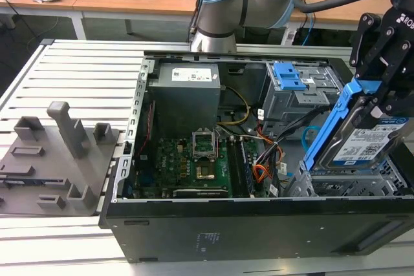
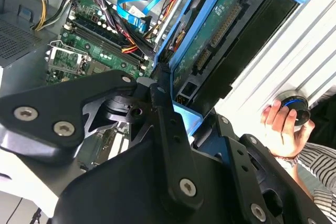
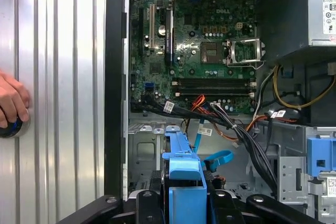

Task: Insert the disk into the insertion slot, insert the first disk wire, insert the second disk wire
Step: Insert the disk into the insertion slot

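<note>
Slatted metal table (image 1: 77,63) bears computer case (image 1: 259,227); end effector (image 1: 374,105) grips disk (image 1: 370,141).

On the black body of the claw (image 1: 378,95), white capital letters, cut by the edge of the exterior view. On the disk (image 1: 362,156), a white label (image 1: 380,136) with a blue stripe and fine print, too small to read. On the power supply (image 1: 184,105), a white sticker (image 1: 194,74) with small dark print, also not readable. In the first wrist view, a short white brand word printed on the green motherboard (image 3: 210,40), and small white tags (image 3: 169,106) with tiny print on the black cables (image 3: 184,113).
</note>
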`<state>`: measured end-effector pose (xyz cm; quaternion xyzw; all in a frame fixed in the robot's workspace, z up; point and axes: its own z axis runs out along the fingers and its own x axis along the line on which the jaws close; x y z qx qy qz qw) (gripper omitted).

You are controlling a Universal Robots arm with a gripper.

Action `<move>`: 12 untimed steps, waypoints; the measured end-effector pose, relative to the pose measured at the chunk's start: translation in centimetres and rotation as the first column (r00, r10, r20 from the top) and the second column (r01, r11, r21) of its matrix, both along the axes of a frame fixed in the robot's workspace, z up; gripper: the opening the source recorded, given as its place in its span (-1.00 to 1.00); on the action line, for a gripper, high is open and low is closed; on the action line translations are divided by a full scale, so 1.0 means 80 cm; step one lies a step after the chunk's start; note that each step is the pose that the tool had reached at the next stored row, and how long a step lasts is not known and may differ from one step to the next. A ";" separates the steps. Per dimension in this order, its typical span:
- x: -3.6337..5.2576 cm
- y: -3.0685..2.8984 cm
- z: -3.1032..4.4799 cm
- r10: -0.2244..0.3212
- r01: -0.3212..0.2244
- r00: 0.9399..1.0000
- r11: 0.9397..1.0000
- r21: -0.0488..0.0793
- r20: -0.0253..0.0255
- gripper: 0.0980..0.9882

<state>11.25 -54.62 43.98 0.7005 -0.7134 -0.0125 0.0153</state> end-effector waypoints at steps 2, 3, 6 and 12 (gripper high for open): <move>0.000 0.0000 -0.0046 0.000 0.000 1.000 1.000 0.000 0.000 -0.40; 0.000 0.0000 -0.0069 0.000 0.000 1.000 1.000 0.000 0.000 -0.40; 0.000 0.0000 -0.0096 0.000 0.000 1.000 1.000 0.000 0.000 -0.40; 0.000 0.0000 -0.0159 0.000 0.000 1.000 1.000 0.000 0.000 -0.40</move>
